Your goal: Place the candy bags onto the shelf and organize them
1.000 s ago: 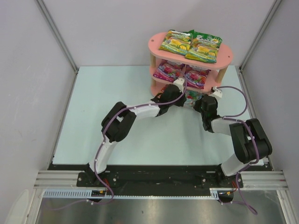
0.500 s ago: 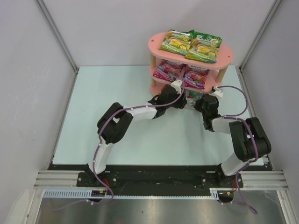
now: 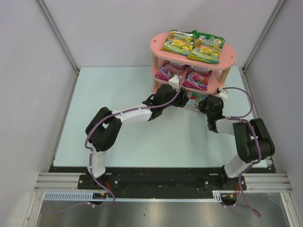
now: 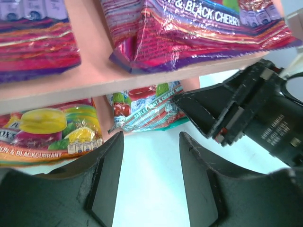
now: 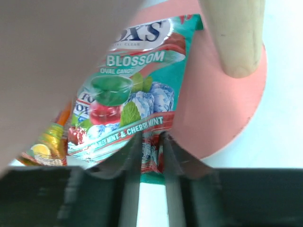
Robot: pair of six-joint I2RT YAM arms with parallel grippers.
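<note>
Two grippers crowd the shelf's (image 3: 158, 45) low front edge, the left gripper (image 4: 147, 182) spread and empty, the right gripper (image 5: 150, 153) pinching the teal bag (image 5: 135, 101) lying on the bottom board (image 5: 218, 109) beside an orange bag (image 4: 49, 130).

Pink shelf (image 3: 232, 56); green-yellow bags (image 3: 193, 46), magenta bags (image 3: 184, 74), teal cherry-mint bag (image 5: 130, 111).

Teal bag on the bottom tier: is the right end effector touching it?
Touching. In the right wrist view, the right end effector has its fingers either side of the teal bag's near edge, against it.
</note>
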